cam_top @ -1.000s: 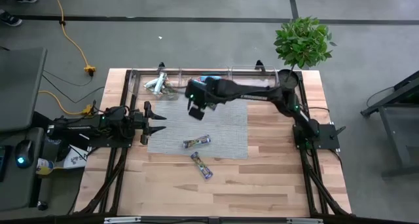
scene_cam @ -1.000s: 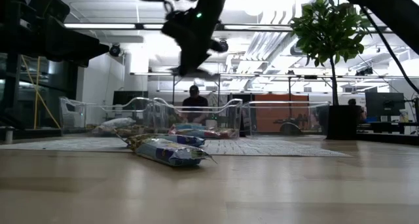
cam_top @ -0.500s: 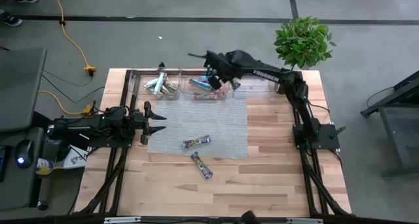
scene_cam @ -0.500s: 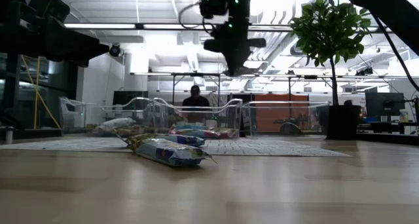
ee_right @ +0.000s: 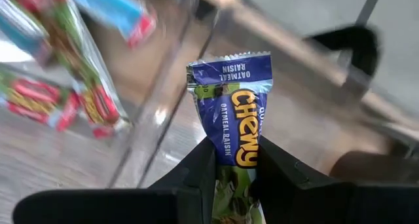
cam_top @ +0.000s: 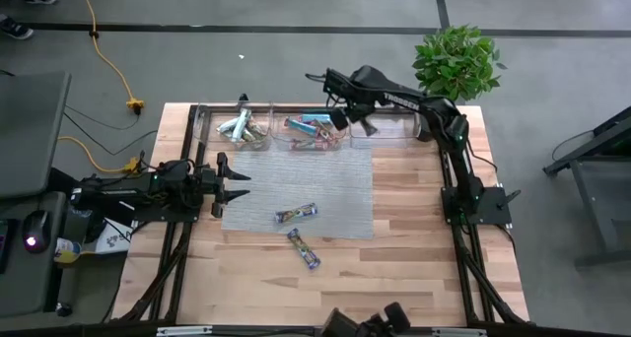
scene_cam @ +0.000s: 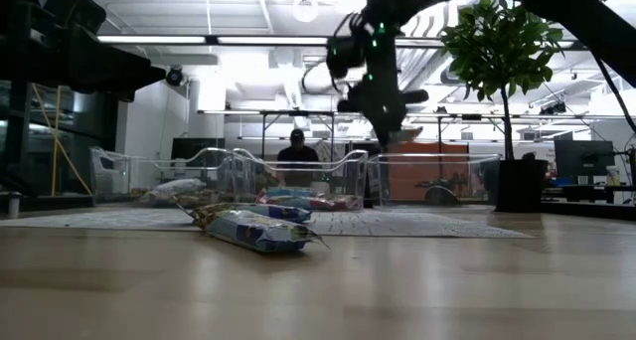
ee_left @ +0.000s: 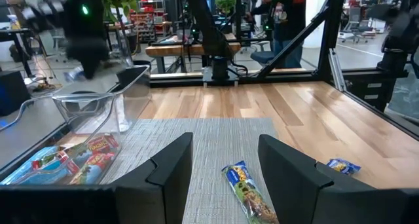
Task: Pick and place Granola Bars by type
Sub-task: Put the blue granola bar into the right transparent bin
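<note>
My right gripper (cam_top: 361, 122) hangs over the clear bins (cam_top: 296, 111) at the table's far edge, above the wall between the middle and right bins, shut on a blue granola bar (ee_right: 230, 99). Silver-green bars (cam_top: 242, 128) lie in the left bin, blue and pink-red bars (cam_top: 315, 130) in the middle one. Two more bars lie flat: one on the grey mat close to its near edge, one mostly on the bare wood just past that edge. My left gripper (cam_top: 237, 184) waits open at the mat's left edge, well above it. My right gripper pinches the blue bar between its two fingers (ee_right: 196, 162), gripping its lower part (ee_right: 230, 149) across its width. The printed upper end (ee_right: 229, 70) sticks out past the fingertips (scene_cam: 383, 111). The bar is lifted clear, high above the bins.
A potted plant (cam_top: 455, 61) stands at the table's far right corner, close to the right arm. The grey mat (cam_top: 335, 189) covers the table's middle, with bare wood to the near side and right. In the low view a person (scene_cam: 294, 151) sits far behind the table.
My right gripper has carried the blue bar from above the mat's far part toward the table's far edge and then to the right, over the bins, turning about as it went. The two bars lying flat and my left arm have kept still.
</note>
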Robot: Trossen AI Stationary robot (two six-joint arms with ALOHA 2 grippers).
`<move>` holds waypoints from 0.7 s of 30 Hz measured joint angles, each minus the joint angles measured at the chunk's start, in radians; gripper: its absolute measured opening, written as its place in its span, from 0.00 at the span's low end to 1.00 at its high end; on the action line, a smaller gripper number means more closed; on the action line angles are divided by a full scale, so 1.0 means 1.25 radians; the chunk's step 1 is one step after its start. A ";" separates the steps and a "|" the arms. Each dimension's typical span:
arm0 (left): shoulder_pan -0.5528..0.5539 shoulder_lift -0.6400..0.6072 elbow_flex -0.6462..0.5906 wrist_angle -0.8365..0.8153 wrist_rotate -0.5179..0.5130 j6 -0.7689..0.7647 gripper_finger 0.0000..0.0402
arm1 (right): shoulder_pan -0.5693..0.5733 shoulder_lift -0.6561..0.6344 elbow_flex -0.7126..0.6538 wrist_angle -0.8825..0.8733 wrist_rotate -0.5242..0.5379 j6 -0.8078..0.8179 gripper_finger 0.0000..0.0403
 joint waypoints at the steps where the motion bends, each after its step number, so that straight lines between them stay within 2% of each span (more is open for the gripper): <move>1: 0.000 0.000 0.000 0.000 0.000 0.000 0.43 | -0.001 0.000 -0.022 0.008 -0.012 -0.001 0.19; 11: 0.000 0.000 0.000 0.000 0.000 0.000 0.43 | -0.002 -0.002 -0.147 0.070 -0.025 -0.026 0.19; 21: 0.000 0.000 0.000 0.000 0.000 0.000 0.43 | -0.008 -0.007 -0.117 0.084 -0.041 -0.087 0.22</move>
